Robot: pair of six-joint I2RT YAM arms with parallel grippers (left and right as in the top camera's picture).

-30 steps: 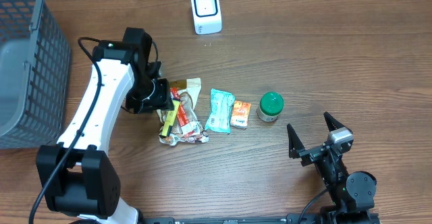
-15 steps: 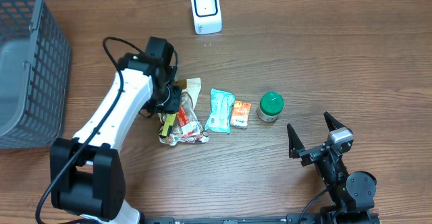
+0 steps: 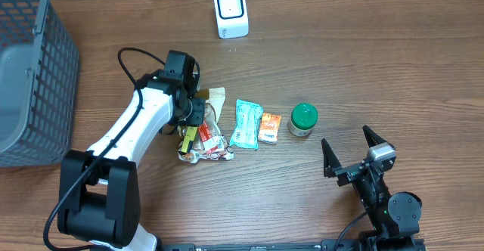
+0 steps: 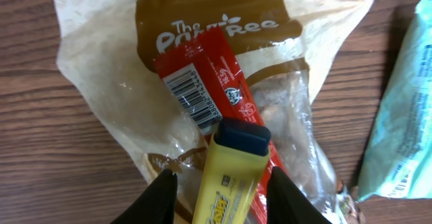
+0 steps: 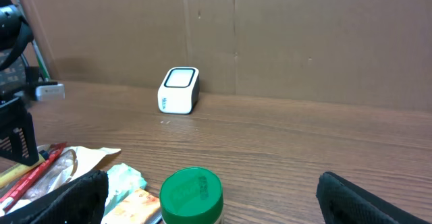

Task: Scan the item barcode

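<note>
Up close, we read "The Pri…Ree" in white on the brown-and-cream bag [image 4: 283, 8]. A red packet [image 4: 223, 69] lies on it, barcode up, and the print on the blue-capped yellow tube [image 4: 233, 163] is too blurred to read. Our left pincer [image 4: 223, 183] straddles that tube, narrowly parted; whether it grips we cannot tell. Our right pincer [image 3: 349, 154] gapes wide, holding nothing. The white scanner [image 3: 230, 11] stands well apart on the wood-grain counter [image 3: 378, 54], before a brown board wall [image 5: 304, 35].

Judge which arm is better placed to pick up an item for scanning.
Left: the left end effector straddles the yellow tube, while the right end effector sits open, only near the green-lidded jar.
</note>
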